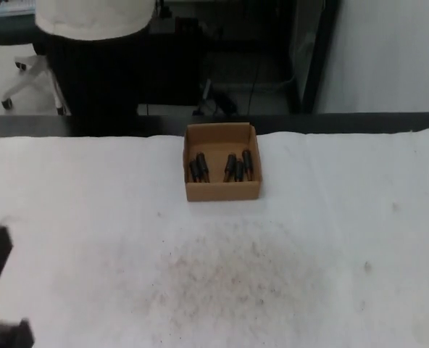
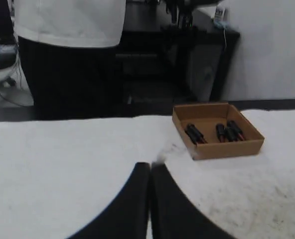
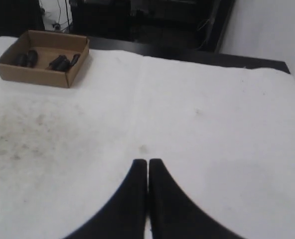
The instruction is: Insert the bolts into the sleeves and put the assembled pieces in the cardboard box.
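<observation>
Five dark assembled pieces (image 1: 230,167), as far as they can be counted, lie inside the cardboard box (image 1: 222,191): two against one side, three against the other. All are within its walls, so the job looks close to done.

The main hazard I judge from here is the box itself. It looks light and sits loose on the white cover (image 1: 345,217) of the tabletop, so a hand clipping a wall could slide or tip it and spill the pieces. A jolt might also work a bolt back out of its sleeve. The soft cover could bunch under a low-travelling finger and drag the box along.

The left hand (image 2: 150,165) hovers low over the cover, well short of the box and off to one side of it. Its fingers are pressed together with nothing between them. The right hand (image 3: 148,161) hangs on the opposite side of the box, farther from it, fingers likewise together and empty. Both point roughly forward across the tabletop, neither aimed squarely at the box.
</observation>
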Tool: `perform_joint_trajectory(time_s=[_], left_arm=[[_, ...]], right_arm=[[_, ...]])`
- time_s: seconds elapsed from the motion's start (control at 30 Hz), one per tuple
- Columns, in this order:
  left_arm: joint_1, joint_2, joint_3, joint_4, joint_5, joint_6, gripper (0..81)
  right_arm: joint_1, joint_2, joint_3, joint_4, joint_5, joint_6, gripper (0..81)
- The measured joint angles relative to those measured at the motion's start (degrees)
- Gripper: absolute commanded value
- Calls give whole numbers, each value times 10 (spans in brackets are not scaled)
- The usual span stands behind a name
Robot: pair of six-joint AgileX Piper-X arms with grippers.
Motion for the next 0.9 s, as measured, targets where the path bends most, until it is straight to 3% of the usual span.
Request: perform_joint_trajectory(time_s=[0.43,0.7,0.8,0.9], left_arm=[[0,36,98,-7,-17,4,3],[0,36,117,-20,-18,4,3],[0,36,117,-37,2,4,3],[0,36,122,-42,38,4,3]], right_arm=[[0,1,166,-208,-15,-4,2],[0,1,166,-219,86,-1,2],[0,1,166,-218,73,-1,2],[0,1,182,-199,15,-1,2]])
